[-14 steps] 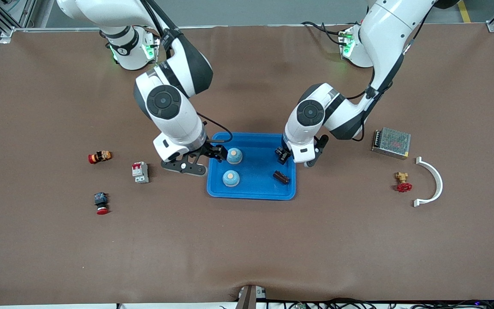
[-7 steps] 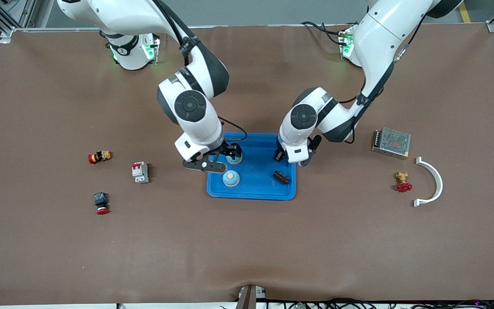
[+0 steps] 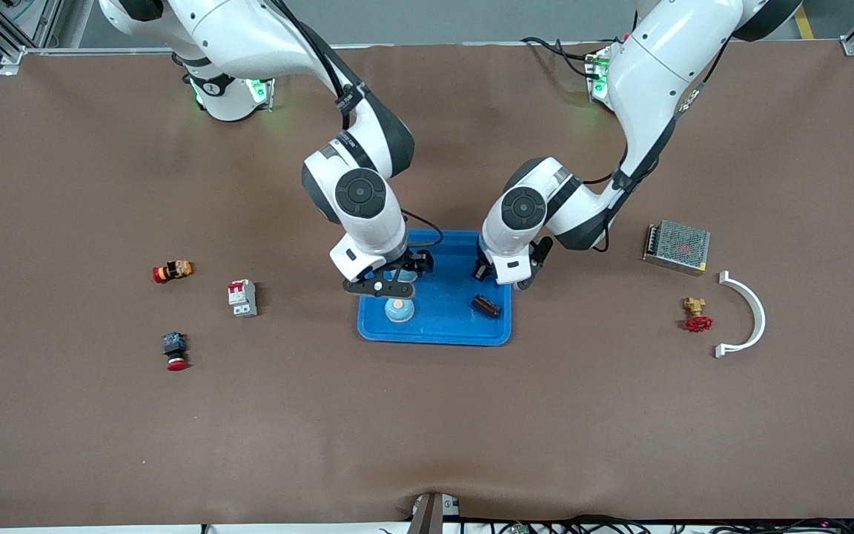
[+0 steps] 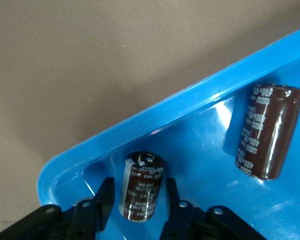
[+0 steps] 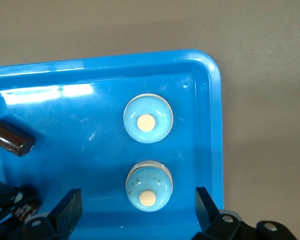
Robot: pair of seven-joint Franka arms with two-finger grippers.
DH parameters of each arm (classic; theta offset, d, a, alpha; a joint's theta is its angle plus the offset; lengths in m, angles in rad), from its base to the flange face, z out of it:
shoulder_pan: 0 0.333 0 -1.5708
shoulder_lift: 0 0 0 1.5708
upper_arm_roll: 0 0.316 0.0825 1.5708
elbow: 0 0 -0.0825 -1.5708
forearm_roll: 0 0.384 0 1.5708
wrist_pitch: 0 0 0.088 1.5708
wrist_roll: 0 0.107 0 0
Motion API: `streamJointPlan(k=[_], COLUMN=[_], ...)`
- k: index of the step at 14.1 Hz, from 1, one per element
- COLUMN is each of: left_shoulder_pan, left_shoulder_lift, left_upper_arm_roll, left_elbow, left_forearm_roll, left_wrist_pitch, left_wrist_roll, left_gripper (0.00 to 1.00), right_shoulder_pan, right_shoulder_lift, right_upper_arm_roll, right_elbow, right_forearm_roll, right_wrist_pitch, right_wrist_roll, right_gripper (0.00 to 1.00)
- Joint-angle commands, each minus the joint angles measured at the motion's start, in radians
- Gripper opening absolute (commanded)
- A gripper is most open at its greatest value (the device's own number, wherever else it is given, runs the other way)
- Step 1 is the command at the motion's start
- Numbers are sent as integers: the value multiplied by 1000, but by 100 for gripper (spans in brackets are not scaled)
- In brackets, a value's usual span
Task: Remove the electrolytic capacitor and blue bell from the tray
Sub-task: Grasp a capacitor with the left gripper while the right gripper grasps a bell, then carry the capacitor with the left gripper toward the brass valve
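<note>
A blue tray (image 3: 443, 298) lies mid-table. My right gripper (image 3: 397, 279) is open over the bell in it that is farther from the front camera. In the right wrist view, its fingers (image 5: 70, 210) stand wide on either side of this light blue bell (image 5: 149, 189) without touching it. The second bell (image 3: 398, 310) sits nearer the front camera. My left gripper (image 3: 483, 271) is open low in the tray's corner. In the left wrist view, its fingers (image 4: 105, 197) flank a dark brown capacitor (image 4: 142, 187) with small gaps. A second capacitor (image 3: 486, 305) lies nearby.
Toward the right arm's end lie a circuit breaker (image 3: 242, 298), an orange-red button (image 3: 172, 271) and a red stop button (image 3: 175, 350). Toward the left arm's end lie a metal power supply (image 3: 677, 246), a brass valve (image 3: 696, 315) and a white curved bracket (image 3: 746, 315).
My right gripper has moved from the tray's edge to over the farther bell, which it now covers in the front view. My left gripper has shifted only slightly.
</note>
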Motion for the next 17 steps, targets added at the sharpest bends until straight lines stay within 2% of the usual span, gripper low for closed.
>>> streamJointPlan(k=[1,2,3,7,12,17], left_shoulder_pan=[-10,-10,-10,-1,53,149], left_shoulder_lift=[17,14,6,-61,-178,-267], left_upper_arm_roll=[6,7,6,7,9,3], left_elbow=[30,31,38,53,50,39], left_forearm_roll=[23,23,23,23,28,37], left_wrist_pitch=[11,11,6,-38,-124,-265], left_wrist_roll=[-29,-29,-29,-29,-6,197], left_gripper=[13,3,0,0,0,0], right_shoulder_pan=[5,8,13,34,35,41], right_shoulder_lift=[-7,-3,0,2,11,34], right_upper_arm_roll=[-4,-4,-4,-4,-6,-6], right_elbow=[-40,-46,-46,-80,-152,-152], right_forearm_roll=[-23,-29,-32,-41,-44,-49], right_wrist_pitch=[54,63,65,71,197,220], right_wrist_roll=[-4,-4,-4,-3,-3,-1], right_gripper=[100,100,100,100,100,100])
